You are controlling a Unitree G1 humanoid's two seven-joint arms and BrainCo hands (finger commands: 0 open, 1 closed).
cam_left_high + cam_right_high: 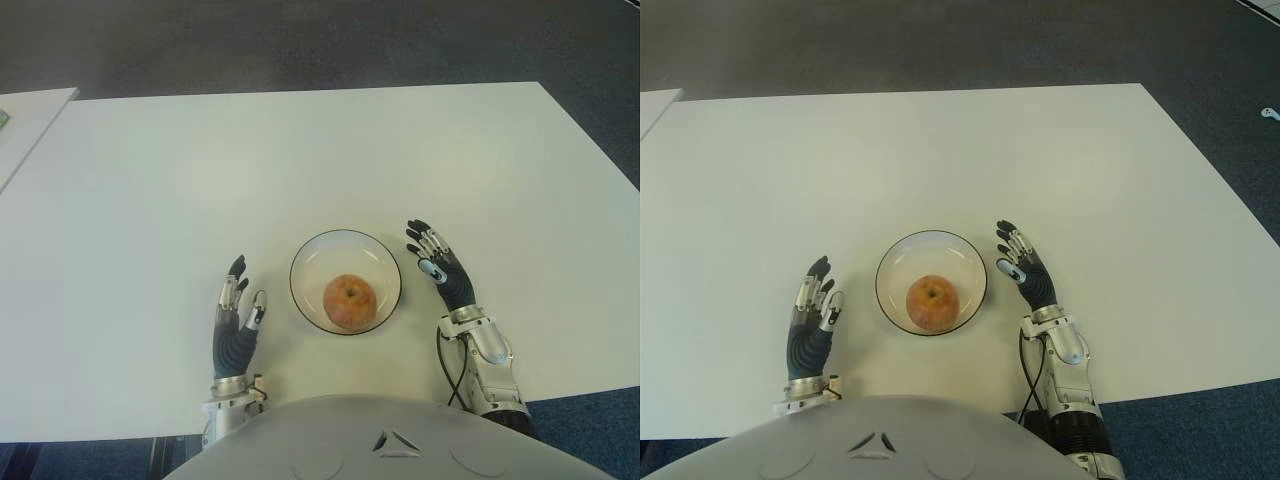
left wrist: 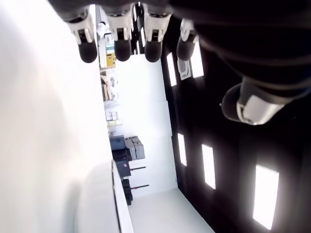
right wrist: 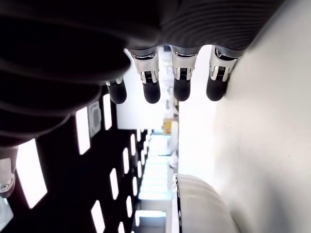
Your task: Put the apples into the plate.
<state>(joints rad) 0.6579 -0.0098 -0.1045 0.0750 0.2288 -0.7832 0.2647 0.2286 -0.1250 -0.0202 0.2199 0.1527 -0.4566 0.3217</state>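
A reddish-yellow apple point(image 1: 349, 301) lies inside the white plate point(image 1: 316, 254) near the table's front edge. My left hand point(image 1: 238, 308) shows just left of the plate, fingers straight and spread, holding nothing. My right hand point(image 1: 433, 258) shows just right of the plate, its fingers also extended and empty. In the left wrist view the fingertips point(image 2: 121, 47) are straight with nothing between them. The right wrist view shows straight fingertips point(image 3: 181, 87) and part of my body nearby. No other apple is in view.
The white table point(image 1: 300, 160) stretches far ahead and to both sides. Another white table's corner point(image 1: 25, 115) is at the far left. Dark carpet point(image 1: 300, 40) lies beyond.
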